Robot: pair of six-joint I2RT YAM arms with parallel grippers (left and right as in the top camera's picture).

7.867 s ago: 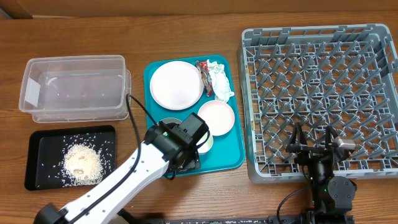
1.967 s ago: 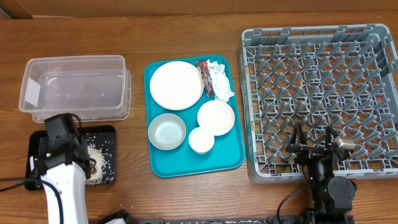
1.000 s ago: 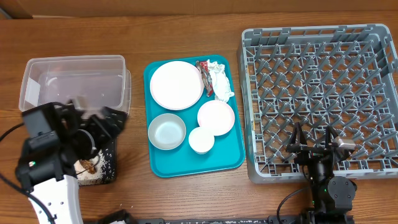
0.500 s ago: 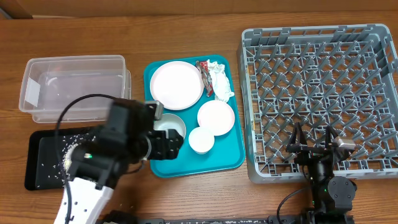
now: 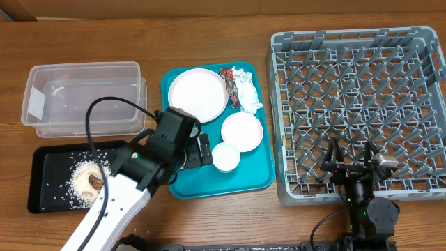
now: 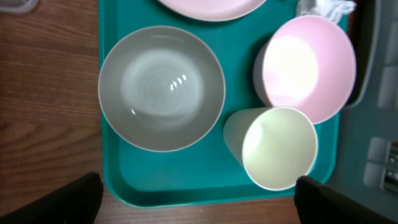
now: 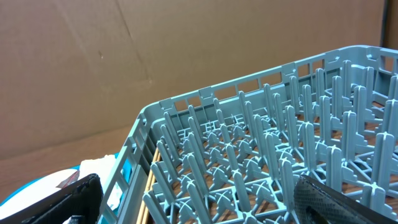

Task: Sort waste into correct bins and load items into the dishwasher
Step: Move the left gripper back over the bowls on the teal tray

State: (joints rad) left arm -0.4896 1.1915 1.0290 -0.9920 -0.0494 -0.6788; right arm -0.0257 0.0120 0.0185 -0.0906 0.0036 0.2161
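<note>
Overhead, at the far left of the wooden desk, sits a clear plastic tub (image 5: pixel 82 67) with rounded corners and a few white specks on its floor. Near it lies a shallow black tray (image 5: pixel 35 183) holding a heap of loose rice (image 5: pixel 82 183) with scattered grains and a small brown lump (image 5: pixel 96 183). Right of these is a flat teal tray (image 5: pixel 209 185). At its far end are a smooth round white plate (image 5: pixel 197 95), a shiny red wrapper (image 5: pixel 228 75) and a crumpled white napkin (image 5: pixel 245 92). Nearer on it are a grey-white bowl (image 6: pixel 161 96), a pale pink bowl (image 5: pixel 242 131) and a small white cup (image 5: pixel 226 157), each of them bare inside. The left fingers (image 6: pixel 84 199) are spread wide above the grey-white bowl and cup, pinching nothing. At the right stands a square grey plastic dish rack (image 5: pixel 348 35) with lattice walls and rows of upright pegs. The right fingers (image 7: pixel 68 199) are spread wide at its near wall, gripping nothing.
</note>
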